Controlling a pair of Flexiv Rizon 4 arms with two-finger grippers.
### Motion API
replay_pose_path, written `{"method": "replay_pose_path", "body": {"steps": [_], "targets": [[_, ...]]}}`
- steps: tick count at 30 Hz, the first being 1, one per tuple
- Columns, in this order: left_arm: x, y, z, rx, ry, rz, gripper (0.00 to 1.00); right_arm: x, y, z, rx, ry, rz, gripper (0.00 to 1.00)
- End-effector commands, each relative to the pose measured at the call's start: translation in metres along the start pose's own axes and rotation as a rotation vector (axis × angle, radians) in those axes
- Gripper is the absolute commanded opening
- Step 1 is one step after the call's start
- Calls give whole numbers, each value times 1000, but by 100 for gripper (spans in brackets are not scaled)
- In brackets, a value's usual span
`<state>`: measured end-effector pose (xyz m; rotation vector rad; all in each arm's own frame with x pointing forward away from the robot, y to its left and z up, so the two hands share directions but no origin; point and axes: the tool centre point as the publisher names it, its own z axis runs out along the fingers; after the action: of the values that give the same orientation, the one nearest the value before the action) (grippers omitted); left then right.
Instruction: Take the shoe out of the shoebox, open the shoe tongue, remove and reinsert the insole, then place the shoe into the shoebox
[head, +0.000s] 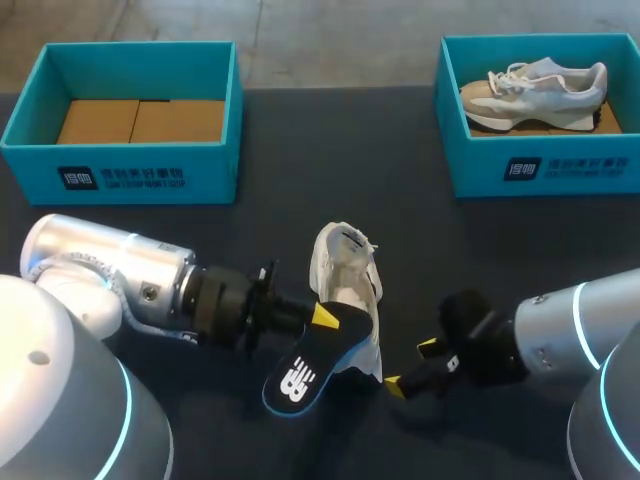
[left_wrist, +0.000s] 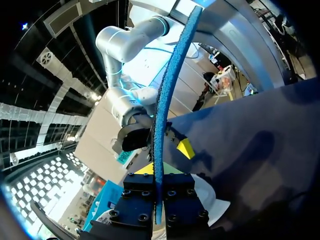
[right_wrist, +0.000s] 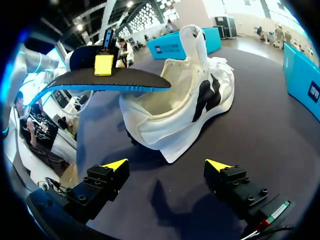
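- Now the insole (head: 305, 372) is out of the shoe and up off the desk (head: 300, 180). Your left fingers (head: 323, 316) pinch it flat from both sides, so I judge reinserting is the step in hand.
- The white shoe (head: 347, 285) stands upright on the desk between your two arms, just beside the held insole.
- Your right fingers (head: 427, 347) are spread and hold nothing, low at the shoe's near end.
- Probably best to steady the shoe first with the right fingers on its near rim, or it may skid when the insole pushes in.
- Feed the insole in at a shallow angle, narrow end first and under the tongue. Seat the back end last and don't let it fold.
- The left wrist view shows the insole (left_wrist: 165, 100) edge-on, a blue strip clamped between its own fingers (left_wrist: 146, 170). That confirms the pinch, but the shoe barely shows there.
- The right wrist view shows the shoe (right_wrist: 180, 105) with its mouth open toward its own spread fingers (right_wrist: 218, 164) and the tongue pulled up. The head view doesn't show that clearly.
- The head view shows the boxes. An empty teal shoebox (head: 130, 170) sits far left, and a second box (head: 580, 165) far right holds another shoe (head: 535, 90).
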<state>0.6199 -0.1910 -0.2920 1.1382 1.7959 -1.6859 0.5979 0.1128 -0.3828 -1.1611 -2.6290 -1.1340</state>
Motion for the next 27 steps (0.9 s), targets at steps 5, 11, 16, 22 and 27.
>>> {"method": "replay_pose_path", "body": {"steps": [5, 11, 16, 22, 27], "targets": [[-1, 2, 2, 3, 2, 1, 0, 4, 4, 5, 9, -72, 2, 100], [0, 5, 5, 11, 8, -9, 0, 4, 4, 5, 9, -72, 2, 100], [-1, 5, 6, 6, -2, -36, 0, 4, 4, 5, 9, -72, 2, 100], [-1, 2, 5, 6, -4, -39, 0, 5, 6, 5, 21, -69, -8, 100], [3, 1, 5, 7, -5, -45, 0, 5, 11, 5, 61, -54, -26, 100]]}}
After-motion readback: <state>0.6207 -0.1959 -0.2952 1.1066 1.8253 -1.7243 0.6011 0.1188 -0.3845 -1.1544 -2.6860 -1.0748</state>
